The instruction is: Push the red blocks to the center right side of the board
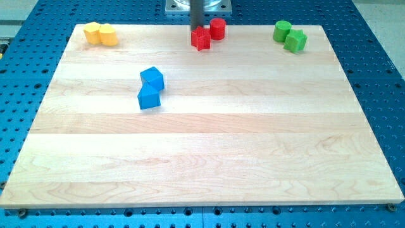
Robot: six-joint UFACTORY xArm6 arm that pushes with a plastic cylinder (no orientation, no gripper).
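Observation:
Two red blocks sit at the view's top centre of the wooden board [202,152]: a red star-like block [200,39] and a red cylinder [218,28] just to its upper right, touching or nearly so. My tip [195,30] comes down at the board's top edge, right against the upper left of the red star block, to the left of the red cylinder.
Two yellow blocks [100,33] sit at the top left corner. Two green blocks [290,35] sit at the top right. Two blue blocks [150,87] lie touching left of centre. A blue perforated table [380,76] surrounds the board.

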